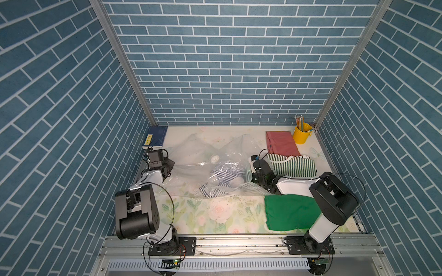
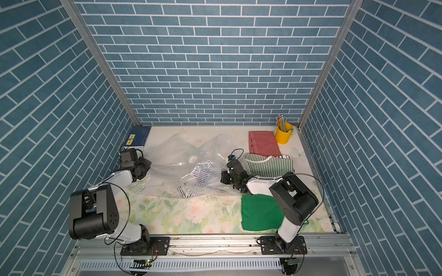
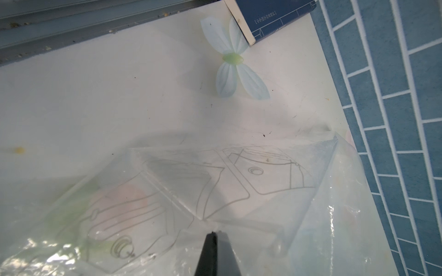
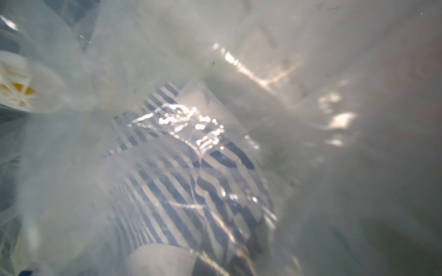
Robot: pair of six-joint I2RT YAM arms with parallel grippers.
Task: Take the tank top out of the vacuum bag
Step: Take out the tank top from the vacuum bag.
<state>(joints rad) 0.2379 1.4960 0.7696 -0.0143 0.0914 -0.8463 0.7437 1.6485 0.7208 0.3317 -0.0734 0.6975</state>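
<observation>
Top views: tank top (image 1: pixel 223 176) inside the bag (image 1: pixel 191 153), right gripper (image 1: pixel 253 179) in its mouth.
Left wrist: left gripper (image 3: pixel 216 235) pinches the bag.
Right wrist: jaws closed, hold unclear.
Extraction step; next, pull out while 1 arm anchors.

My left arm (image 1: pixel 153 178) reaches forward along the left side, elbow raised above its base and wrist low. The left gripper (image 3: pixel 215 233) has its jaws pressed together, pinching a fold of the vacuum bag (image 3: pixel 239 191). My right arm (image 1: pixel 294 187) holds its forearm nearly level, pointing inward toward the centre, with the wrist angled down. The right gripper (image 1: pixel 257 180) is closed. Its fingertips are hidden in every view, so I cannot tell what they pinch.
</observation>
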